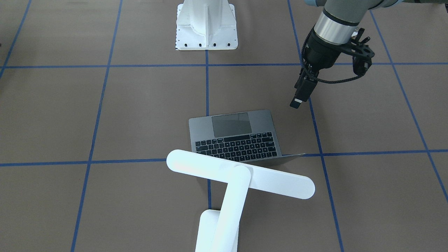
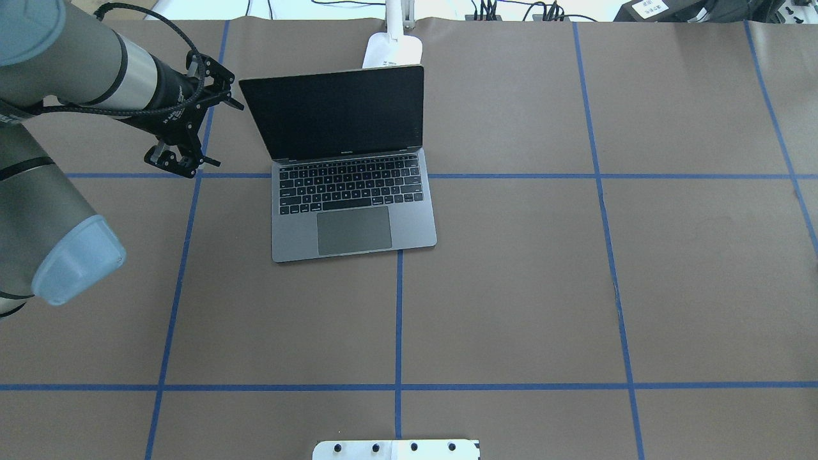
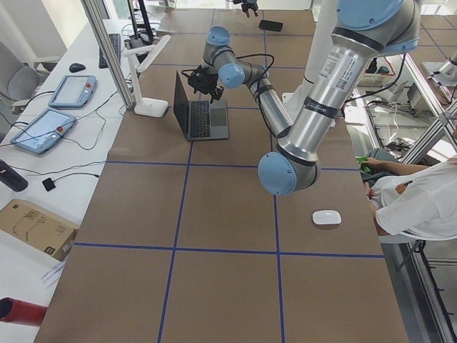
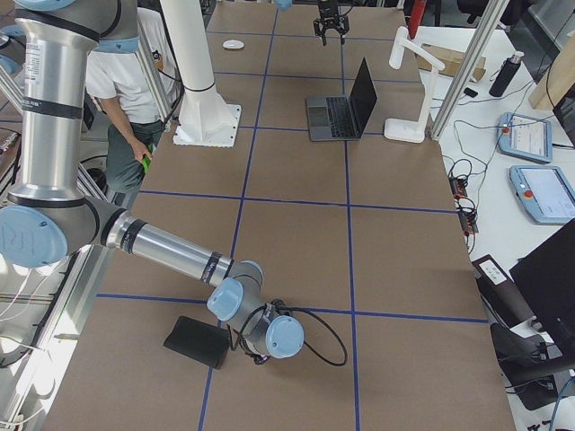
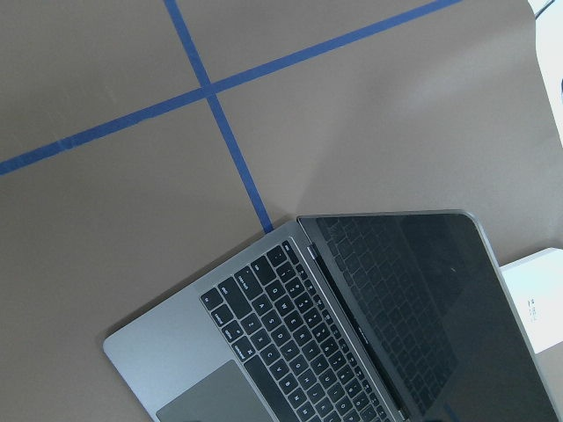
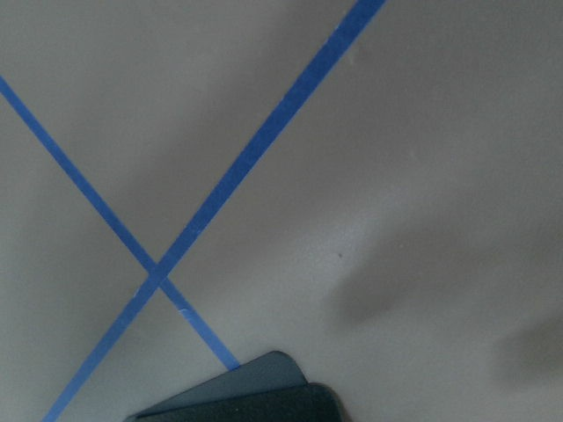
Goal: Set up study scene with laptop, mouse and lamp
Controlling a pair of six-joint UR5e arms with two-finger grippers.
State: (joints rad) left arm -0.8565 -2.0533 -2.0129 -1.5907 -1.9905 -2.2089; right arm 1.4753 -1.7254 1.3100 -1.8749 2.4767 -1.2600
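Though spread apart: one laptop [image 2: 354,211], one mouse [image 3: 326,217], one lamp [image 1: 231,182].

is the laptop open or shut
Open. The laptop has its dark screen standing up behind the keys, with the trackpad exposed.

My left gripper [image 1: 303,90] hangs in the air, fingers pointing down and drawn close together, holding nothing. My right arm stretches low, wrist bent; its gripper [image 4: 244,346] shows only from the side, so perhaps open, perhaps not.
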